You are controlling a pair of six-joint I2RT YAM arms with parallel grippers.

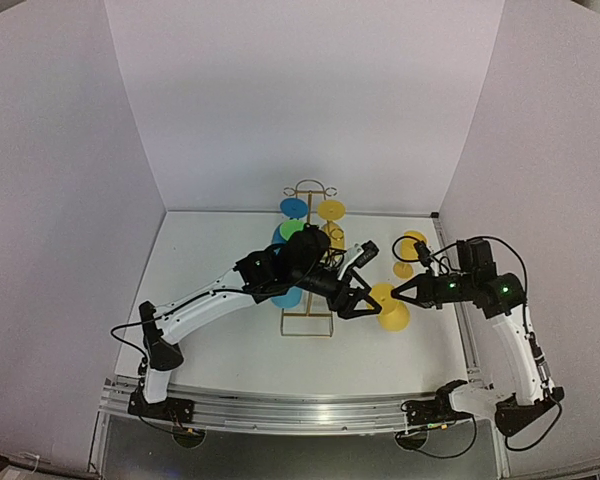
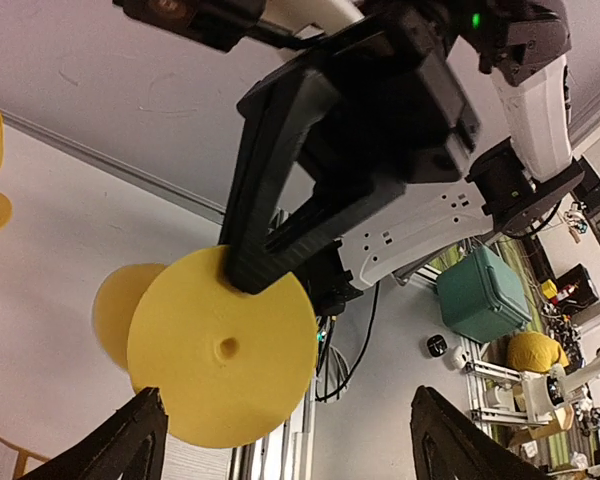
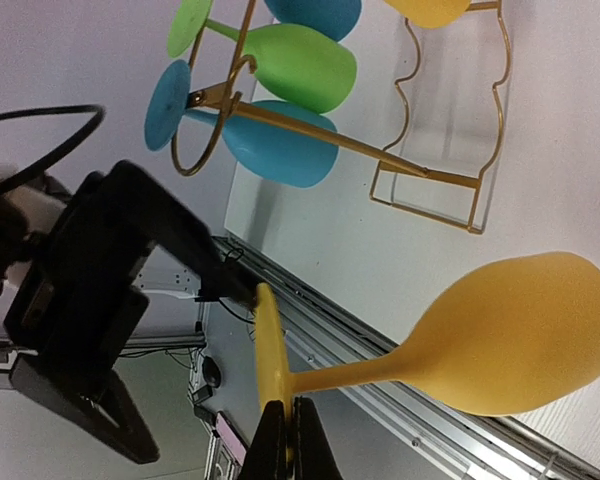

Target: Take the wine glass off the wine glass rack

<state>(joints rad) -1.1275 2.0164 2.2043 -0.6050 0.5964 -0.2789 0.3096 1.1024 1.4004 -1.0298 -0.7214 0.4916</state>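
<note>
A white table (image 1: 210, 250) filled the floor of a plain booth, closed in by white wall panels (image 1: 300, 100) at the back and on both sides, with a metal rail (image 1: 300, 412) along the near edge where the arms were bolted. The left wrist view looked past the booth into a cluttered room, with a teal case (image 2: 485, 295) on the floor. The wine glass rack (image 3: 380, 152) stood mid-table, with a blue glass (image 3: 280, 145) and a green glass (image 3: 300, 65) hanging from it. The yellow wine glass (image 3: 520, 335) was off the rack, just to its right and tipped on its side. The right gripper (image 3: 285, 440) pinched the rim of its round foot. The left gripper (image 2: 288, 400) faced that foot with its jaws spread wide, gripping nothing. Another yellow glass (image 1: 413, 243) stood upright near the right wall.
</note>
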